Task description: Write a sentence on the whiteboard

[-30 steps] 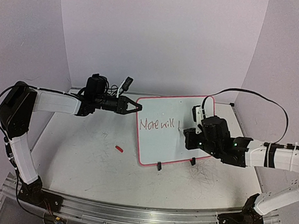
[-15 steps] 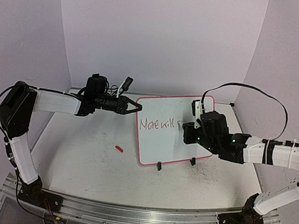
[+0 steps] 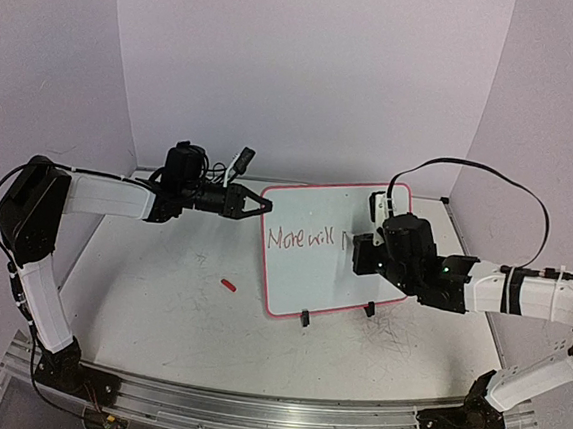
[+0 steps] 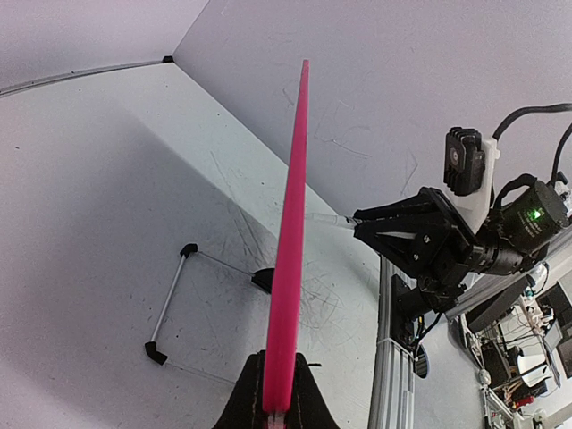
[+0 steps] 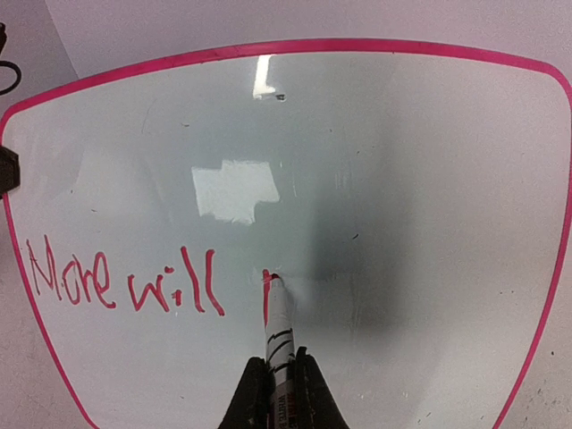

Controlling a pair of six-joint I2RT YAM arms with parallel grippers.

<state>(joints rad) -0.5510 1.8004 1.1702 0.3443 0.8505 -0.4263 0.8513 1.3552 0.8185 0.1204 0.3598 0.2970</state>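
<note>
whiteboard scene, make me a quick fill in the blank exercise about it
The red lettering on the whiteboard reads "More ____".
While the left gripper clamps the board's rim, the right gripper is shut on a ____.
In the right wrist view, its tip touches the board just to the ____ of that last word.
Missing words: will; marker; right.

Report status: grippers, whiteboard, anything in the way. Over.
Left gripper shut on whiteboard edge. Right gripper shut on marker, tip on board. Sentence reads "More will" plus one stroke. Small red piece lies on table, clear of board.
</note>
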